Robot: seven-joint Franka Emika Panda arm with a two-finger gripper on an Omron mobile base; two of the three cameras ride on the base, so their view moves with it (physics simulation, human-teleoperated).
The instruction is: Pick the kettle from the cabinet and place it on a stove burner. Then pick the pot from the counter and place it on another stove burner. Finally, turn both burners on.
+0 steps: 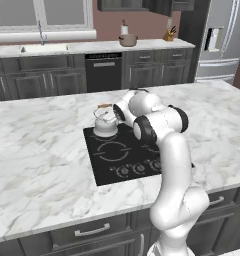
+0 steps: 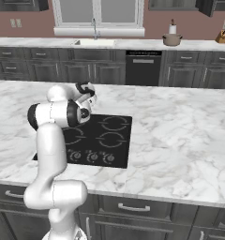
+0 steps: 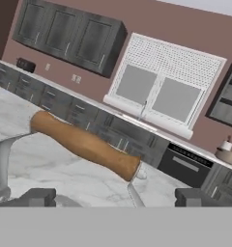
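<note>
Now kettle sits on cooktop, frame centre of left base view, on rear left burner ring. Gripper spread wide either side of brown wooden handle top, tips apart from it, nothing clamped. Pot on back counter, upper right of right base view.

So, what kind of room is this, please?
A home kitchen, rendered: a black cooktop set in a marble island counter, a sink under a window, and a steel fridge.
</note>
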